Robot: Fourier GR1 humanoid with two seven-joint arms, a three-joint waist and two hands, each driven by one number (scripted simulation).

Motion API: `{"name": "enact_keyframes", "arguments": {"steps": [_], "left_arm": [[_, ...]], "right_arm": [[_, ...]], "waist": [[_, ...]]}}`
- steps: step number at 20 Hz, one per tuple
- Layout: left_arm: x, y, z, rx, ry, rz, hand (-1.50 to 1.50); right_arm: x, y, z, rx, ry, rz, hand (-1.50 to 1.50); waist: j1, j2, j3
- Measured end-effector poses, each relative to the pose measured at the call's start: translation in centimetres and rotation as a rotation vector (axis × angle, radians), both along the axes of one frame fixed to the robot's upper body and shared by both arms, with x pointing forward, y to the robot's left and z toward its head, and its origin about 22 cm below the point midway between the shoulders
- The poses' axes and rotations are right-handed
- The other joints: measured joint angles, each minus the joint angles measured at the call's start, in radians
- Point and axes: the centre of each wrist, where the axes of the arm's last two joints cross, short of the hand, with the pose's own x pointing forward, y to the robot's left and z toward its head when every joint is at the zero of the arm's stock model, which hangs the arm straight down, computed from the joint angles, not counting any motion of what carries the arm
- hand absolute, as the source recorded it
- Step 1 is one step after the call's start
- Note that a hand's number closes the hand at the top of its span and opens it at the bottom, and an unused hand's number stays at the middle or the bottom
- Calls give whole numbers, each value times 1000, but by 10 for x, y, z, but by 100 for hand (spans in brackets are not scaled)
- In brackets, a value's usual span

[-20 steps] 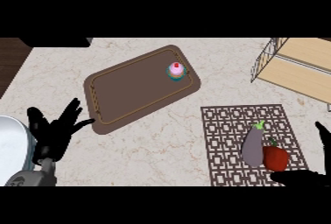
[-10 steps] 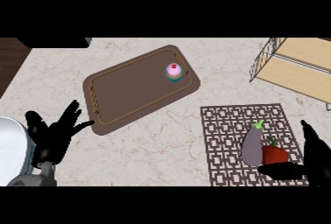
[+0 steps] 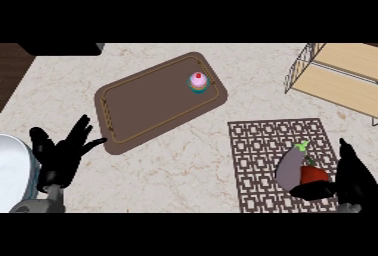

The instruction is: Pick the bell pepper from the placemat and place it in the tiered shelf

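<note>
A red bell pepper point(image 3: 313, 173) lies on the patterned brown placemat point(image 3: 266, 150) at the lower right, touching a purple eggplant point(image 3: 291, 164) on its left. My right hand point(image 3: 353, 179) is at the pepper's right side, fingers straight and pointing up, thumb reaching under the pepper's near side. The wooden tiered shelf point(image 3: 341, 75) with its wire frame stands at the upper right. My left hand point(image 3: 63, 155) rests open at the lower left, fingers up.
A brown tray point(image 3: 140, 112) lies in the middle with a pink cupcake point(image 3: 197, 82) at its far right corner. A white rounded object point(image 3: 13, 172) shows at the left edge beside my left hand.
My right hand has risen from the lower right edge and moved in against the pepper's right side, its thumb now below the pepper. The left hand has barely moved.
</note>
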Motion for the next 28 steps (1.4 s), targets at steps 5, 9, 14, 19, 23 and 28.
{"name": "enact_keyframes", "arguments": {"steps": [5,9,14,19,23,28], "left_arm": [[3,4,-2,5,4,-1,0],[2,8,0,-6,13,-7,0],[1,5,-1,-6,7,-5,0],[-1,9,-3,-4,-1,-12,0],[0,10,-2,1,6,-5,0],[0,10,-2,2,11,-8,0]], "right_arm": [[5,-5,-11,4,-16,-24,-150],[11,-5,-21,5,-17,-29,-150],[13,-3,-28,34,30,24,150],[14,-6,-37,36,91,123,150],[17,-3,-42,40,63,158,150],[18,19,-28,16,-17,225,150]], "waist": [[-2,-2,-2],[-3,-4,-6],[-3,-5,-9],[-3,-9,-15],[-6,-11,-18],[-6,-4,-10]]}}
